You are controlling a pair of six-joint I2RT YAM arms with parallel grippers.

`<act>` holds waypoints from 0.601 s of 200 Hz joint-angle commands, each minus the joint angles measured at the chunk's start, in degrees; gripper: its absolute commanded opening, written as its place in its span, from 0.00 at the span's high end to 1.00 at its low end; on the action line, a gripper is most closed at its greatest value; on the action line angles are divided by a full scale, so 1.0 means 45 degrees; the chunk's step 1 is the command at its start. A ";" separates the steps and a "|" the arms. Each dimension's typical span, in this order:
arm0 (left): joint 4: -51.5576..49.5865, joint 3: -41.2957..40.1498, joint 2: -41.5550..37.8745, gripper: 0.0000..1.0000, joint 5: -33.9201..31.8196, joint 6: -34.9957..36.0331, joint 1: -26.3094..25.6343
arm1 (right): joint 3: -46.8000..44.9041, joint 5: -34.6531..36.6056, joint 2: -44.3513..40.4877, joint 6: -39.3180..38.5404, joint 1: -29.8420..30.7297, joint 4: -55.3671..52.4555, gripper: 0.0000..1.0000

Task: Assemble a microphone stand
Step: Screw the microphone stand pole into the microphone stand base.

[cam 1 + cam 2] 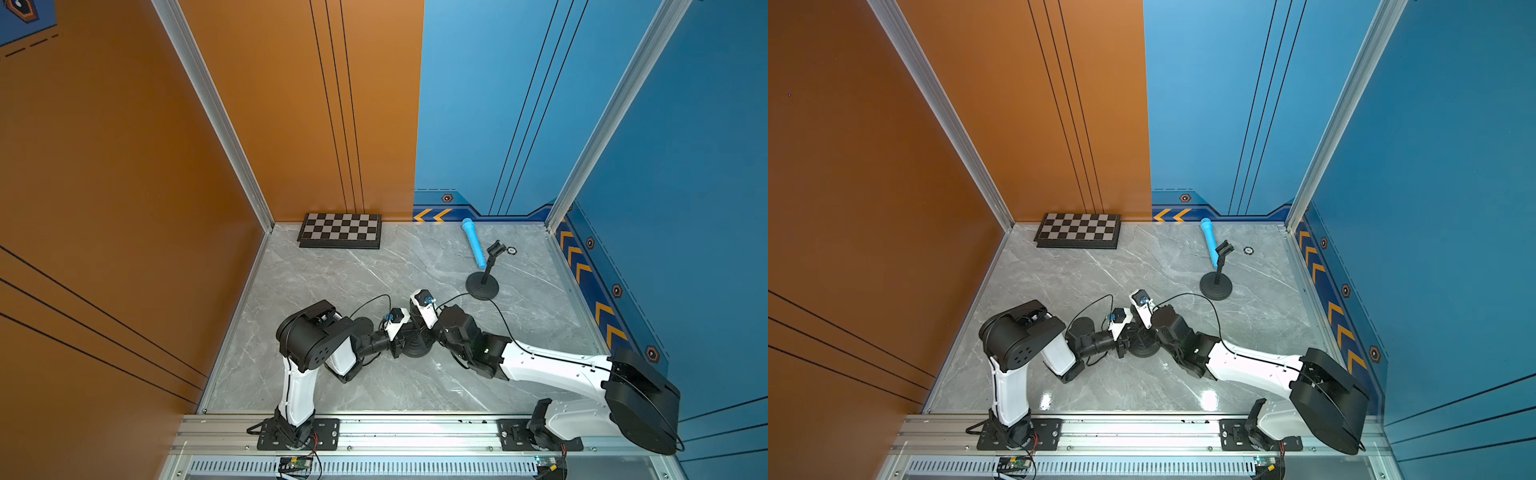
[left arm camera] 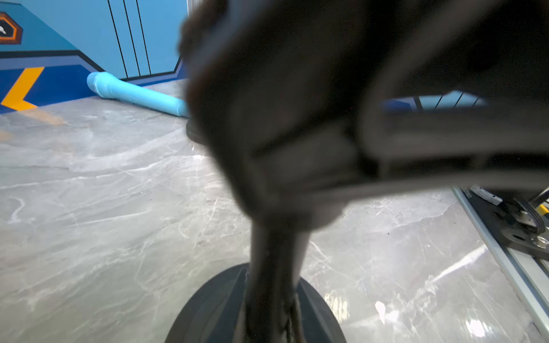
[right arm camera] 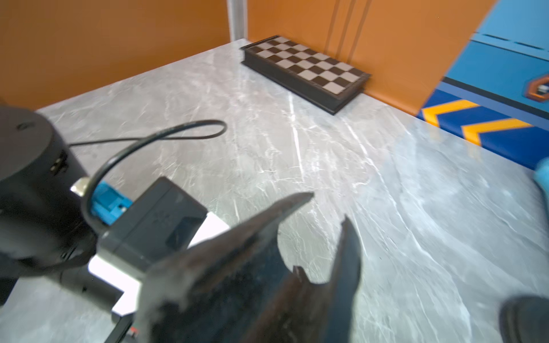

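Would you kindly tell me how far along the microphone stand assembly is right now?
Done: one stand is upright, its clip empty. In hand: the left gripper, slightly open, and right gripper, jaws apart, meet over a second base. Left: the blue microphone lies loose beside that stand, unclipped.

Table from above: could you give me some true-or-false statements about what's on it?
1. The blue microphone lies flat on the table. True.
2. The microphone sits in the clip of the stand. False: the clip is empty; the microphone lies beside the stand.
3. The chessboard lies by the orange wall. True.
4. Chess pieces stand on the chessboard. False: no pieces show on it.
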 commanded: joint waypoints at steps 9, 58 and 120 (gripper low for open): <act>-0.1724 -0.0104 0.0455 0.77 -0.0565 -0.0128 0.0149 | 0.0298 0.6528 0.1194 0.3196 0.1932 -0.1217 0.90; -0.1733 0.0188 0.0858 0.83 -0.0246 -0.0211 0.0154 | 0.1190 0.2104 0.1213 0.0725 0.1507 -0.1651 0.70; -0.1724 0.0098 0.0859 0.86 -0.0080 0.0073 0.0169 | 0.0237 -0.8999 -0.1422 -0.2766 -0.2447 -0.2626 0.45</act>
